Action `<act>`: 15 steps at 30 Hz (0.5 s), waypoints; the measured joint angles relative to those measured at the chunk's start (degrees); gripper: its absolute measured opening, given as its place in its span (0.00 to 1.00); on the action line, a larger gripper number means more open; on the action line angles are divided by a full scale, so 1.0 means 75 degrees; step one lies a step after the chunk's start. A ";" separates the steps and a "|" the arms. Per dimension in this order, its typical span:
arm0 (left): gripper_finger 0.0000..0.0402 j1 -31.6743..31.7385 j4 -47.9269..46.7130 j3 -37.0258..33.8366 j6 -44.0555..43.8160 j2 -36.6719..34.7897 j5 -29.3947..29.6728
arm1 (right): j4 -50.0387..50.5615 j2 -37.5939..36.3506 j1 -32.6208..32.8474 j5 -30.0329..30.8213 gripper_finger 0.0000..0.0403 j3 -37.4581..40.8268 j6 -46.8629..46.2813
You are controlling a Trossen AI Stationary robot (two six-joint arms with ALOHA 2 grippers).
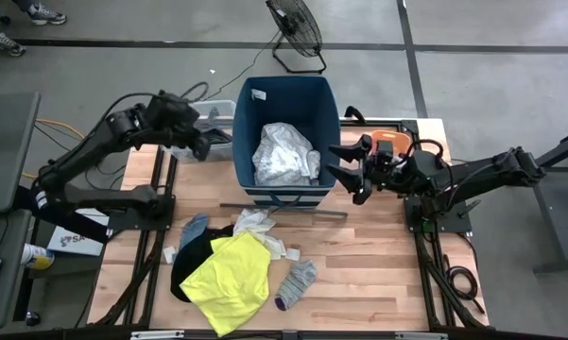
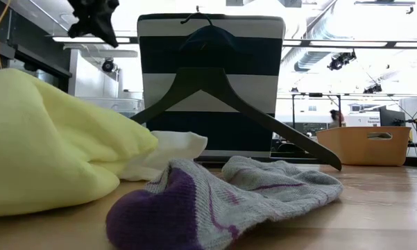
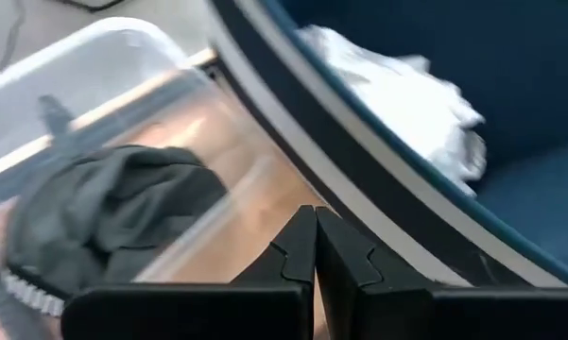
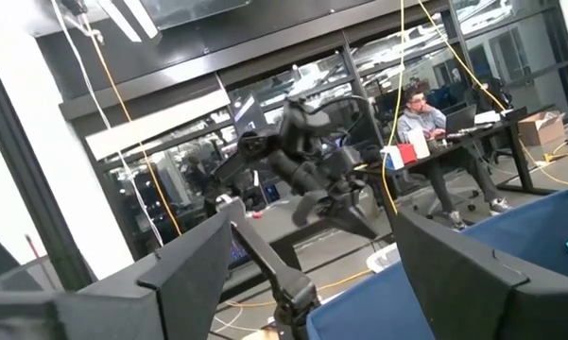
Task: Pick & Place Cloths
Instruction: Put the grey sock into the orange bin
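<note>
Dark-blue bin point(image 1: 286, 104) stands at the table's far middle; large white garment point(image 1: 285, 156) lies inside it. Left gripper point(image 1: 206, 144) hovers just beside the bin's left wall, fingers pressed together, empty. Right gripper point(image 1: 345, 170) sits just beside the bin's right wall, fingers spread wide, empty. Neon-yellow shirt point(image 1: 229, 280) and black clothes point(image 1: 191, 260) lie piled, grey sock point(image 1: 297, 283) apart to their right, on the table in front of the bin.
</note>
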State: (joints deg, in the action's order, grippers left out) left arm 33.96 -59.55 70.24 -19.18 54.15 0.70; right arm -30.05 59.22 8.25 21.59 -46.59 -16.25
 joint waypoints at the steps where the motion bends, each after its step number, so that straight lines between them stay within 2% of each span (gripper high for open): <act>1: 0.00 -0.0263 -0.0021 0.0000 -0.0057 -0.0002 0.0053 | 0.0016 0.0000 0.0000 -0.0029 0.72 0.0000 0.0003; 9: 0.00 -0.2454 -0.0079 0.0000 -0.0159 0.0069 0.0252 | 0.0480 0.0000 0.0000 -0.0103 0.72 0.0000 0.0008; 15: 0.00 -0.3964 -0.0079 0.0000 -0.0837 0.0058 0.1190 | 0.0899 -0.0041 0.0000 -0.0283 0.72 0.0000 0.0006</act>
State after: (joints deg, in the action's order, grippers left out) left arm 4.24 -60.14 70.24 -25.46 54.59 9.63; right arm -23.30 58.91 8.25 19.46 -46.59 -16.21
